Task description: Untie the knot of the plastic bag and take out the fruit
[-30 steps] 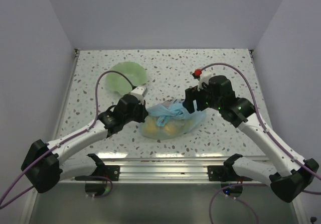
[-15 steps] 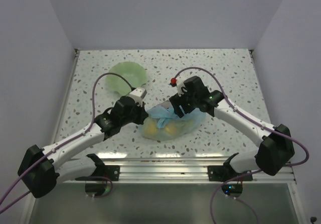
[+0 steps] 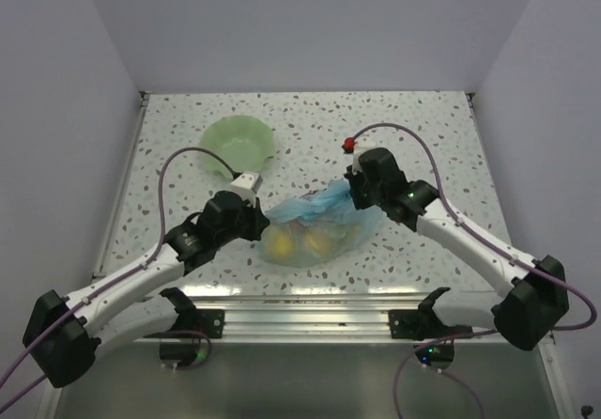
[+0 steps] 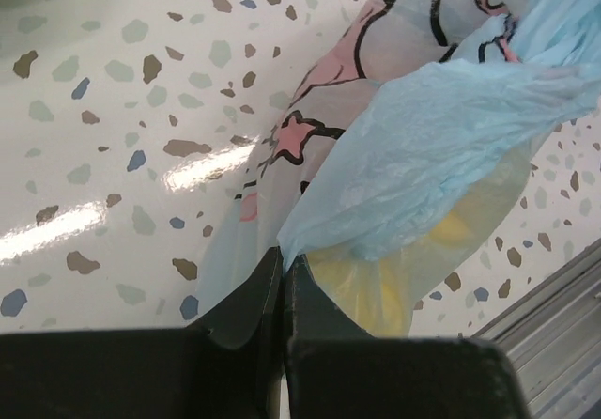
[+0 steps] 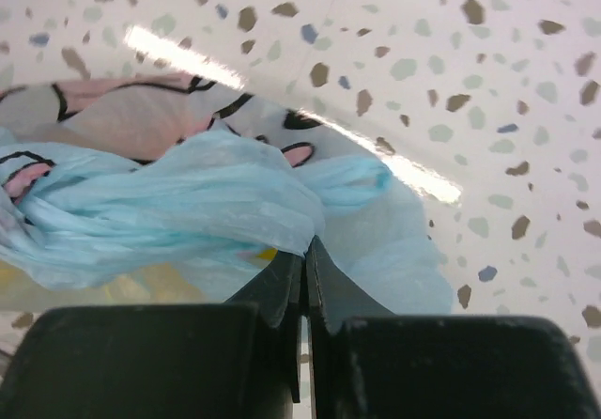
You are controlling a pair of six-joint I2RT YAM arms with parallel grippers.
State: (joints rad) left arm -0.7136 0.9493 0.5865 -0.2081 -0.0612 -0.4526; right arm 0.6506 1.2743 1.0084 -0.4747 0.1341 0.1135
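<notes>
Top external view: the plastic bag [image 3: 315, 224] is seen just on the near side of the green bowl [image 3: 239, 139], stretched between both arms, with the fruit [image 3: 282, 243] enclosed.
Left gripper [image 4: 283, 255]: jaws are pressed together on a fold of bag film, at the end closer to the bowl.
Right gripper [image 5: 305, 245]: jaws are pinched on the bunched strips of the knot [image 5: 202, 198], at the end farther from the bowl.
Tear risk: the thin film could be ripped by a hard opposed pull.
Tightening risk: the knot could be drawn tighter by a straight pull.
Slip risk: little film is held, so either pinch could be lost.
</notes>
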